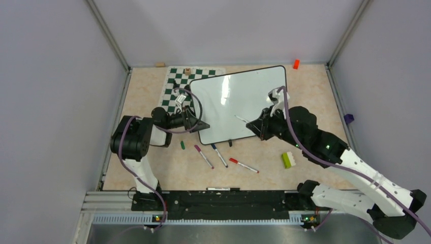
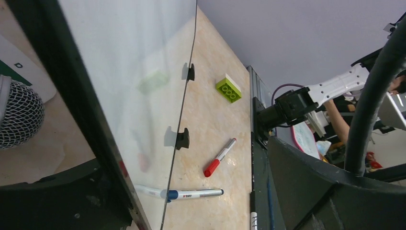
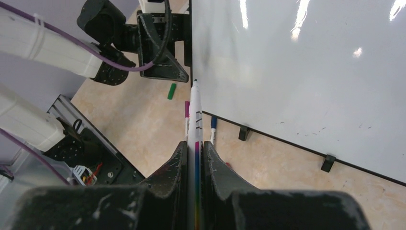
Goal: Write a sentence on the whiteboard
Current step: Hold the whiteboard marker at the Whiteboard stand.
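Observation:
The whiteboard stands tilted in the middle of the table, overlapping the chess mat. Its surface is blank apart from a few faint specks, and no sentence shows on it. My right gripper is shut on a white marker with a rainbow stripe. The marker's teal tip points over the board's lower part; I cannot tell whether it touches. My left gripper stands open, straddling the board's lower-left edge. In the left wrist view its jaws are wide apart, with the board's rim and clips between them.
Loose markers lie in front of the board: magenta, blue and red, plus a green cap. A lime brick sits under the right arm. The chess mat is at the back left, an orange block at the back right.

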Controlling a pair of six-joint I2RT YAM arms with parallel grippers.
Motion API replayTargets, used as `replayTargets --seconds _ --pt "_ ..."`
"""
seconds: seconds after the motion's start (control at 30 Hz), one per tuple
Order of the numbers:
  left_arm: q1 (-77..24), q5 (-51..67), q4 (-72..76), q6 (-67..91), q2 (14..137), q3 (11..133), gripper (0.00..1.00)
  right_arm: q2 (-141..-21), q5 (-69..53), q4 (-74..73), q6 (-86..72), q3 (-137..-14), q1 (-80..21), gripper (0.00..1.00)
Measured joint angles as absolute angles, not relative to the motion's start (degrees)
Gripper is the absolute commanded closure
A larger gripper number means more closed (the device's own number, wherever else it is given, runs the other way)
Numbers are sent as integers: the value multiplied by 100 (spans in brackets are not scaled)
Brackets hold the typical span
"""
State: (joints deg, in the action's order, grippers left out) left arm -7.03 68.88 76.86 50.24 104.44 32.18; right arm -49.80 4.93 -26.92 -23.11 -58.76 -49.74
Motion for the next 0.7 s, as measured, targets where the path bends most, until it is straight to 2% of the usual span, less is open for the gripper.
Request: replayTargets --seconds 0.13,0.23,0.4,0.7 --pt "-692 7142 8165 5640 10803 3365 1 -4838 410 -2759 -2364 -5874 -4974 100" --pt "-646 7271 8374 5878 10803 3365 5 -4729 399 -2777 -2364 -5874 -4974 100" --pt "-246 7382 8519 6215 10803 3465 6 -4668 405 -2794 -2362 -5874 -4974 100" --pt "-82 7577 8646 6298 11024 4152 7 -5175 401 -2803 -2261 -5905 -4974 100"
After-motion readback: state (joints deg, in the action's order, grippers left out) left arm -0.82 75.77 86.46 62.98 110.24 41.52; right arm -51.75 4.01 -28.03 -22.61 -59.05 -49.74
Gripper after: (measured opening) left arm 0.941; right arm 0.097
